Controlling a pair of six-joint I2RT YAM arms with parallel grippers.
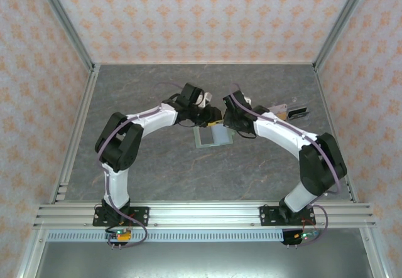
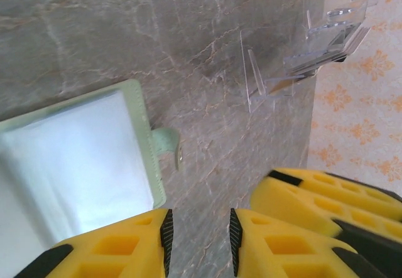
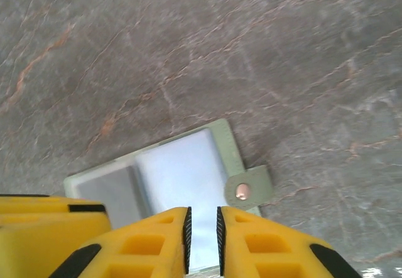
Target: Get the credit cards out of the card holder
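My left fingers (image 2: pixel 119 250) are a little apart, and in the gap I see only the bare surface (image 2: pixel 125 33), so they hold nothing. My right fingers (image 3: pixel 144 246) are almost together above the holder (image 3: pixel 182 165). A thin slit shows between them, and I cannot tell if they pinch something there. The holder lies open and flat near the middle of the surface, under both pairs of fingers, with its tab (image 3: pixel 248 187) pointing sideways. Its pockets look pale; one is more grey, and I cannot say if a card is inside it. Dark cards (image 2: pixel 330 46) and an orange card (image 2: pixel 284 88) sit in a clear stand (image 2: pixel 257 83) near the far right wall, well apart from the holder. So I judge the task is not done yet, and what is left is to take the cards out of the holder. The left arm (image 1: pixel 147 120) and the right arm (image 1: pixel 282 132) both reach forward and bend inward, with the wrists tilted down over the holder.
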